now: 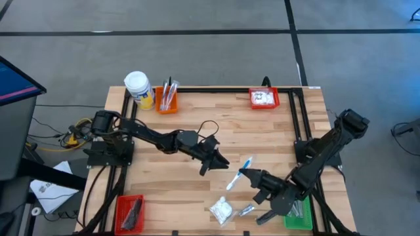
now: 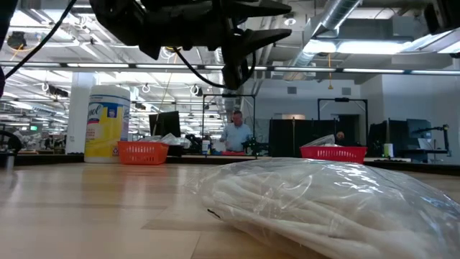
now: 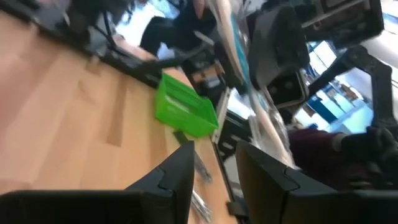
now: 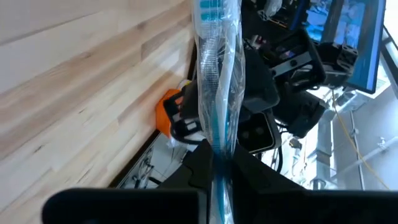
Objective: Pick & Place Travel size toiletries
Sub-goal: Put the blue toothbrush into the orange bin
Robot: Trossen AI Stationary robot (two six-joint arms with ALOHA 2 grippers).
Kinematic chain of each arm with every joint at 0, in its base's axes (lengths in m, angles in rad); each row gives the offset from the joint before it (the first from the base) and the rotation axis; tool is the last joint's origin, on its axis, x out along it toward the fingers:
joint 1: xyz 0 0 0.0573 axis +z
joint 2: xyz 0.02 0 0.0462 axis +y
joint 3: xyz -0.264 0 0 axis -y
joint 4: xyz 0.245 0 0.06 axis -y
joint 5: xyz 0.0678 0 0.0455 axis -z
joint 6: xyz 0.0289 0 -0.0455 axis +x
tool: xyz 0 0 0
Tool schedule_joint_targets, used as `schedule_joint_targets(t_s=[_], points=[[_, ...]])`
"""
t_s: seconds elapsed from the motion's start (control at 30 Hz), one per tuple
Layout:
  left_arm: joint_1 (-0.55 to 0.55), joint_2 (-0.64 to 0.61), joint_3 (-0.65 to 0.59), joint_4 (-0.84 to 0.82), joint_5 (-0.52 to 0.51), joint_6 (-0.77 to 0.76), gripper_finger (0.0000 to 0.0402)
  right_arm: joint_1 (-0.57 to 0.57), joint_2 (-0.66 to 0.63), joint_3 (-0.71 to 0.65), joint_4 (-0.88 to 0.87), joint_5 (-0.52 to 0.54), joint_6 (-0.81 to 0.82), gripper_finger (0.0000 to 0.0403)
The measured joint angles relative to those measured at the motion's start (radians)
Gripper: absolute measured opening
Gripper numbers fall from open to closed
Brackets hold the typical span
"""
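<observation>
Toothbrush pinched in the right gripper

Toothbrush (image 4: 214, 68), white and blue in a clear wrapper, is what we see clamped between the right gripper's (image 1: 244, 172) closed fingers, its bristle end sticking out past them over the table (image 1: 262, 131). From above, we see it held at the table's middle front, slanting towards the left gripper (image 1: 218, 159), which is just beside it with its fingers a little apart and nothing between them. Near the front edge, a white packet (image 1: 221, 210) lies on the wood, with a small silvery sachet (image 1: 245, 210) just beside it. Next to those stands the green bin (image 1: 298, 215). A red bin (image 1: 129, 214) sits at the front left corner, another red bin (image 1: 264, 98) at the far right. The orange bin (image 1: 167, 99) and yellow jar (image 1: 139, 89) stand at the far left.
</observation>
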State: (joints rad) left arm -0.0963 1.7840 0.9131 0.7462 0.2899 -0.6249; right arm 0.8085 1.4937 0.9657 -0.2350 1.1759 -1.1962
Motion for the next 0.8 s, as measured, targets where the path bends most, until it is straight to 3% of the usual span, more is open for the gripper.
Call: schedule_joint_targets(t_s=[0.8], points=[[-0.015,-0.006,0.000,0.047,0.006,0.042,0.0112,-0.082,-0.001,0.000,0.041,-0.008,-0.045,0.0021]])
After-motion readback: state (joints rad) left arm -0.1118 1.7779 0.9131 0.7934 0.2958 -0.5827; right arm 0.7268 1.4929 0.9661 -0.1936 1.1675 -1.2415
